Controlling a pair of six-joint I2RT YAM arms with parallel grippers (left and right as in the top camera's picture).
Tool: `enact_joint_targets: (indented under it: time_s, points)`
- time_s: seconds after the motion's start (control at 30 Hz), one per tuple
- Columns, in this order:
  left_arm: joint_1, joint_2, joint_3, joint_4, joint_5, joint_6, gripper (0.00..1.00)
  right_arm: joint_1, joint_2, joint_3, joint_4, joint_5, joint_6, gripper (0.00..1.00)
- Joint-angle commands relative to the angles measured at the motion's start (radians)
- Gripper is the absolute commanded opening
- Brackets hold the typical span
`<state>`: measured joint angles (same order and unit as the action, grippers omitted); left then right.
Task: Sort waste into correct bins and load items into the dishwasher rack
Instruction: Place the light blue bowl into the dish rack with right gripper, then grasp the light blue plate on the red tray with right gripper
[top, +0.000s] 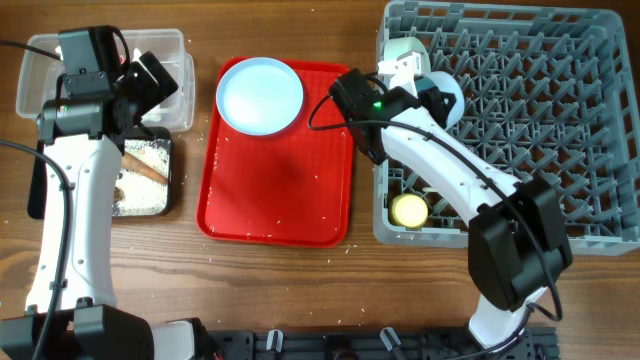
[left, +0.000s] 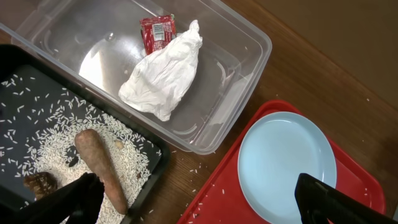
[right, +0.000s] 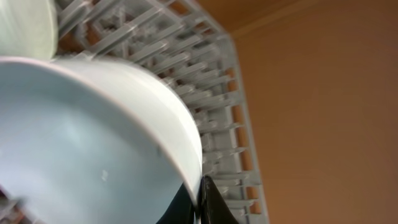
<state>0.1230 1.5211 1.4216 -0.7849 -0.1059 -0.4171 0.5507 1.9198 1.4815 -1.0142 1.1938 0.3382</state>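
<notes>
My left gripper (left: 199, 208) is open and empty, hovering above the gap between the black tray (left: 158, 165) and the red tray; overhead it is over the bins (top: 158, 88). The clear tub (left: 249, 68) holds crumpled white paper (left: 163, 71) and a red wrapper (left: 155, 32). The black tray holds rice grains (left: 56, 134), a brown stick (left: 99, 165) and a brown lump (left: 40, 182). The pale blue plate (top: 260, 95) lies on the red tray. My right gripper (right: 200, 190) is shut on the rim of a pale blue bowl (right: 81, 143) over the dishwasher rack (top: 560, 120).
The red tray (top: 275, 190) sits mid-table with scattered rice grains on it. A pale green bowl (top: 403, 50) stands in the rack's back left corner. A yellow cup (top: 408, 209) sits in the rack's front left. The tub and black tray are at the far left (top: 40, 85).
</notes>
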Motion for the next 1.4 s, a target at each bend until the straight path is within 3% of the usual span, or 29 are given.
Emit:
enact_joint_targets:
  time_s: [0.0,0.1,0.2,0.23,0.37,0.77,0.93,1.03,1.1,1.17,1.23,1.3,1.37]
  points:
    - [0.005,-0.001,0.007,0.003,0.001,-0.010,1.00,0.000,0.014,0.002,-0.020,-0.189,-0.020,0.04]
    - [0.005,-0.001,0.007,0.003,0.001,-0.010,1.00,0.004,0.014,0.002,-0.027,-0.220,-0.023,0.04]
    - [0.005,-0.001,0.007,0.003,0.001,-0.010,1.00,0.013,0.014,0.002,-0.027,-0.249,-0.031,0.35]
    - [0.005,-0.001,0.007,0.003,0.001,-0.010,1.00,0.017,0.014,0.003,-0.027,-0.275,-0.059,0.36]
    - [0.005,-0.001,0.007,0.003,0.001,-0.010,1.00,0.037,0.012,0.005,-0.031,-0.364,-0.103,0.65]
    - [0.005,-0.001,0.007,0.003,0.001,-0.010,1.00,0.052,-0.064,0.073,-0.075,-0.629,-0.103,0.76]
    - [0.005,-0.001,0.007,0.003,0.001,-0.010,1.00,0.052,-0.146,0.075,-0.040,-0.721,-0.103,0.89]
    - [0.005,-0.001,0.007,0.003,0.001,-0.010,1.00,0.052,-0.207,0.079,0.095,-0.954,-0.103,0.98]
    - [0.005,-0.001,0.007,0.003,0.001,-0.010,1.00,0.052,-0.224,0.079,0.245,-1.213,-0.102,0.95]
    - [0.005,-0.001,0.007,0.003,0.001,-0.010,1.00,0.053,-0.214,0.070,0.395,-1.378,-0.086,0.86]
    - [0.005,-0.001,0.007,0.003,0.001,-0.010,1.00,0.060,-0.163,0.050,0.610,-1.387,0.061,0.81]
    - [0.005,-0.001,0.007,0.003,0.001,-0.010,1.00,0.067,-0.098,0.048,0.718,-1.339,0.153,0.77]
    - [0.005,-0.001,0.007,0.003,0.001,-0.010,1.00,0.069,-0.018,0.048,0.789,-1.297,0.263,0.64]
